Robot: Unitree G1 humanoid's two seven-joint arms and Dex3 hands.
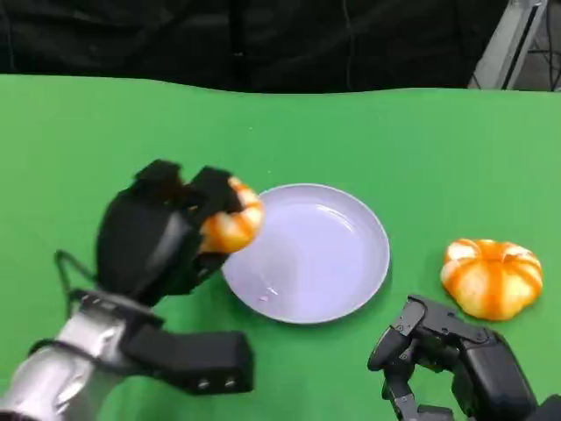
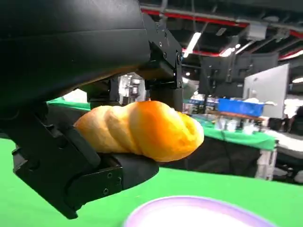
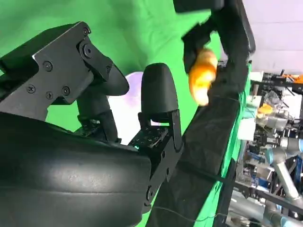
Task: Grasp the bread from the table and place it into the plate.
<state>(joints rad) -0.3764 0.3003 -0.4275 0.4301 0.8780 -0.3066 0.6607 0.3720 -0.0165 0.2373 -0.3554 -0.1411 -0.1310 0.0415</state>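
A golden-orange bread (image 1: 235,223) with paler cream stripes was held by the black left hand (image 1: 158,237). The plate (image 1: 337,281) was pale lilac, the table (image 1: 421,149) bright green. Another bun (image 1: 492,277) was orange with cream ridges.

A green table (image 1: 421,140) is backed along its far edge by a black curtain (image 1: 263,39), with a silver frame (image 1: 513,39) seen past the far right corner. A round orange-striped bun (image 1: 492,276) lies near the right edge. A blue crate (image 2: 240,106) and ceiling lights (image 2: 193,41) are seen in the room beyond.
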